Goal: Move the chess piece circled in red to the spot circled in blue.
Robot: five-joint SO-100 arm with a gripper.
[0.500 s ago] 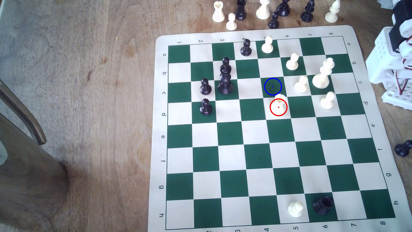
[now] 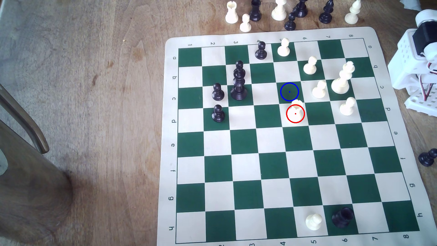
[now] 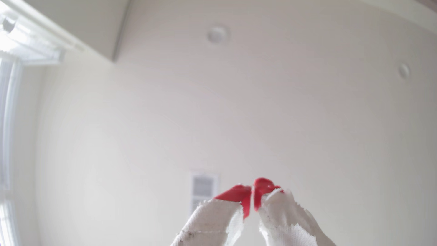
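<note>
Rook in short cream-white plastic (image 2: pixel 297 109), with a wide round base and a rimmed cup-like top, stands upright inside the red ring on a cream square, well away from the gripper (image 3: pixel 252 201), which points up toward a pale ceiling. Its cloth-wrapped, red-tipped fingers (image 3: pixel 238 195) are nearly together and hold nothing. The blue-ringed dark green square (image 2: pixel 289 91) adjoins the rook's square. I judge the piece light, stiff and slightly slick; pinching the narrow waist under the rim should hold best, avoiding the round-headed cream pawn (image 2: pixel 319 89) nearby.
</note>
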